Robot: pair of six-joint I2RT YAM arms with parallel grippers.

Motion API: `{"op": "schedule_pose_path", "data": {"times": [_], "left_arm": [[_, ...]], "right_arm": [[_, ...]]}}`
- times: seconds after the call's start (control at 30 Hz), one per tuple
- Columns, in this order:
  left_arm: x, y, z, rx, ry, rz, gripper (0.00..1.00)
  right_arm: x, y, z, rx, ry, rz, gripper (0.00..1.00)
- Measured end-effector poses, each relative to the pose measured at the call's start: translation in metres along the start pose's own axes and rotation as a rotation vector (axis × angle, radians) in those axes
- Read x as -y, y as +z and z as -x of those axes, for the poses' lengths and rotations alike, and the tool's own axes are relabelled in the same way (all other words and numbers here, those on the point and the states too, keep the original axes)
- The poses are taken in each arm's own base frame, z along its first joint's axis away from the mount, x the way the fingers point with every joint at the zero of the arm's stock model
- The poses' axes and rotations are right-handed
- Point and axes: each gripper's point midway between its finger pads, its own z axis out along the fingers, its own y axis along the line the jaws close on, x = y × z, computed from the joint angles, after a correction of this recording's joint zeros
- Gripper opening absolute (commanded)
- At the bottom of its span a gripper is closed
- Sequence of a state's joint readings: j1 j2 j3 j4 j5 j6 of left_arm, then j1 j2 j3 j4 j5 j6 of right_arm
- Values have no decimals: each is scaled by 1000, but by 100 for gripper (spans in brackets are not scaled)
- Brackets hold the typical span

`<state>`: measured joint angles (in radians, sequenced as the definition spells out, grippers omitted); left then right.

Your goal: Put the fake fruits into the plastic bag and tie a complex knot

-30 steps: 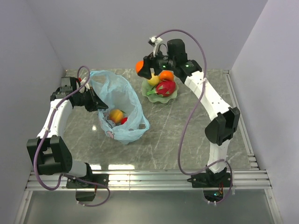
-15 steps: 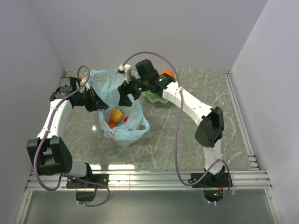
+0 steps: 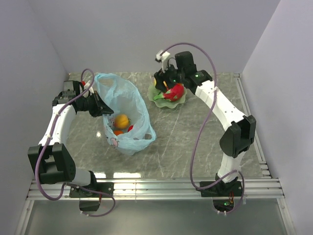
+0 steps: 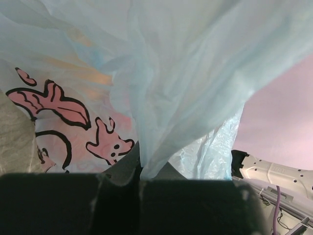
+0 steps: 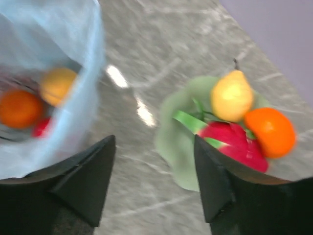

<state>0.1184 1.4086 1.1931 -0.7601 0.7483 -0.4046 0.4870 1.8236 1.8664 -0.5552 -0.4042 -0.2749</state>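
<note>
The light-blue plastic bag (image 3: 138,138) stands open at the left of the table, with a yellow-orange fruit (image 3: 121,120) and a red one (image 3: 130,128) inside. My left gripper (image 3: 100,106) is shut on the bag's left rim, and the pinched plastic (image 4: 146,161) fills the left wrist view. My right gripper (image 3: 164,84) hovers open and empty over the left side of the pale green plate (image 3: 154,96). In the right wrist view the gripper (image 5: 154,159) is open, with a yellow pear (image 5: 232,95), an orange (image 5: 270,129) and a pink-red fruit (image 5: 234,142) on the plate.
The bag (image 5: 83,63) shows at the left of the right wrist view with several fruits inside. Grey walls close in the table at the back and sides. A metal rail runs along the near edge (image 3: 156,186).
My right gripper carried an orange fruit from the plate to over the bag, let it go there, and swung back to the plate open. The left arm has not moved.
</note>
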Motion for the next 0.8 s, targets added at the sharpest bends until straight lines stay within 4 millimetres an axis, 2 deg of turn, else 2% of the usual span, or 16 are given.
{"op": "schedule_pose_path", "data": {"times": [0.23, 0.37, 0.6, 0.8], "left_arm": [[0, -1, -1, 1, 1, 0, 0], [0, -1, -1, 0, 0, 0, 0], [0, -1, -2, -2, -2, 2, 0], [-1, -1, -3, -4, -5, 3, 0]], "right_arm": [[33, 38, -73, -160, -276, -94, 62], [42, 59, -107, -218, -391, -85, 61], [49, 95, -142, -268, -484, -52, 61], [51, 115, -155, -280, -533, -50, 61]]}}
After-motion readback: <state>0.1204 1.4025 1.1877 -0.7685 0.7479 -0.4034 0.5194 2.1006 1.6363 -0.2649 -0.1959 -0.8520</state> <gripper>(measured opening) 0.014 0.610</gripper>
